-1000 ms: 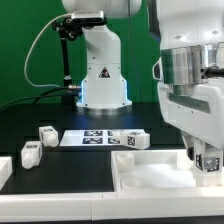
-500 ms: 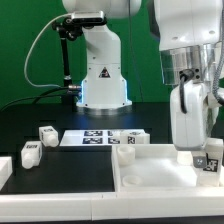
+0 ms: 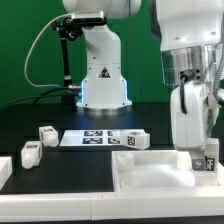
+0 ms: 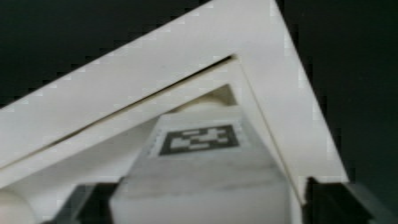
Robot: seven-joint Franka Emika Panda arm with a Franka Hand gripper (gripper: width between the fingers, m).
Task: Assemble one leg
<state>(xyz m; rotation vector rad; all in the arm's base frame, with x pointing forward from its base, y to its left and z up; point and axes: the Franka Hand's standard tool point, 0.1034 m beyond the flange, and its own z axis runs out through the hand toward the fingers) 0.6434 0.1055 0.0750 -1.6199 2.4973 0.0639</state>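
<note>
arm upright, fingers (image 3: 208,163) releasing a leg (image 3: 209,161) over the tray (image 3: 150,175).

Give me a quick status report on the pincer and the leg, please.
Pincer opening around small stubby white plastic tagged leg, at big white square tray-like piece corner. Three spare legs lie loose on table. Nothing in the way.
</note>
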